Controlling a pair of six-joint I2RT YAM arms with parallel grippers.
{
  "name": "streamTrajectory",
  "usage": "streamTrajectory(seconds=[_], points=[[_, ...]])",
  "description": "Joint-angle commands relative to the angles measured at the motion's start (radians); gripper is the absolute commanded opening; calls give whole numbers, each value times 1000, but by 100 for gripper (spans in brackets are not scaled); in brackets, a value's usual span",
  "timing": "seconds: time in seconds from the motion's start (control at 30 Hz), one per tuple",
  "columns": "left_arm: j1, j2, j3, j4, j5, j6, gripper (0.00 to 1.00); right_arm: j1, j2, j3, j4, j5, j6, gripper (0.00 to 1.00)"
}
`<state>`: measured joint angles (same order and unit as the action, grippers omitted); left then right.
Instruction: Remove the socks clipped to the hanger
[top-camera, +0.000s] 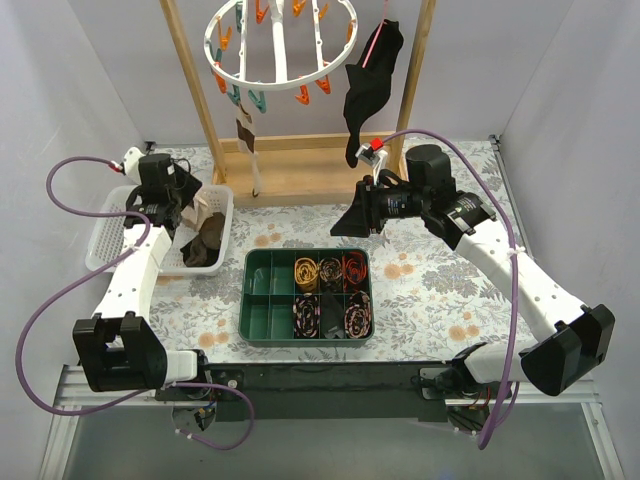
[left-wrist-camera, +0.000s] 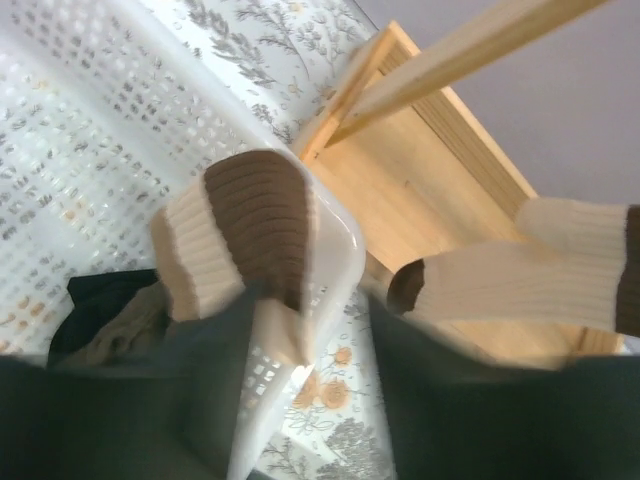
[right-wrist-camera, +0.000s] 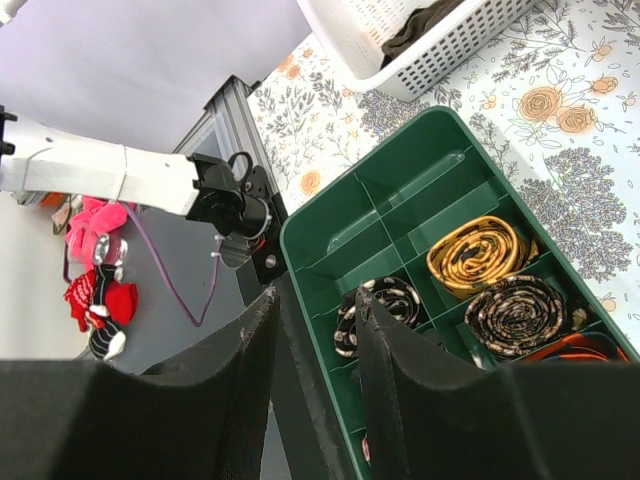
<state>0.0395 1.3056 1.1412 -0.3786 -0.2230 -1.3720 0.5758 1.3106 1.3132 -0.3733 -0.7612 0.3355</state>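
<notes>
Far centre: the hanger (top-camera: 280, 48), a white spoked ring fringed with orange and teal pegs, hangs between two wooden posts (top-camera: 194, 80). One tan-and-brown sock (top-camera: 250, 150) dangles from a peg at its near-left edge, above the wooden base (top-camera: 300, 170). A black garment with a pink strip (top-camera: 370, 75) hangs at the ring's right side. More socks (top-camera: 205, 243), dark brown and tan, lie heaped in the white basket (top-camera: 108, 240) at the left of the table. From the left wrist camera, a cream-and-brown sock (left-wrist-camera: 245, 225) is dropping into the basket. Over the basket's far right corner hovers the left gripper (top-camera: 190, 208), fingers (left-wrist-camera: 150, 400) parted and released; the falling sock is just beyond them, not pinched. Right of centre, below the black garment, hangs the right gripper (top-camera: 345, 220), just past the far right corner of the green tray (top-camera: 265, 310). Its fingers (right-wrist-camera: 230, 390) stand apart with nothing between them. The tray sits near centre on the flowered tablecloth (top-camera: 420, 290), with rolled patterned bundles (top-camera: 330, 295) in its right-hand compartments.
</notes>
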Motion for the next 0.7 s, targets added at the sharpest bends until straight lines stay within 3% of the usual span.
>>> streamTrajectory(seconds=[0.0,0.1,0.17,0.23,0.3,0.33,0.43,0.67], points=[[7,-22,-9,-25,-108,-55,68,-4,-7,43,-3,-3,-19,43],[7,-19,3,3,-46,-30,77,-4,2,43,-1,-4,-23,43],[7,-19,6,70,46,8,77,-4,6,44,-1,-7,-26,43],[7,-40,-9,157,277,76,77,-4,13,47,-1,-10,-27,43],[7,-54,-43,301,420,123,77,-5,22,52,-1,-15,-30,43],[7,-63,-58,428,570,126,77,-4,24,55,-1,-15,-32,43],[8,-52,-93,585,742,129,77,-4,33,60,-1,-24,-35,43],[5,43,-94,776,976,181,77,-5,42,63,-3,-29,-43,43]])
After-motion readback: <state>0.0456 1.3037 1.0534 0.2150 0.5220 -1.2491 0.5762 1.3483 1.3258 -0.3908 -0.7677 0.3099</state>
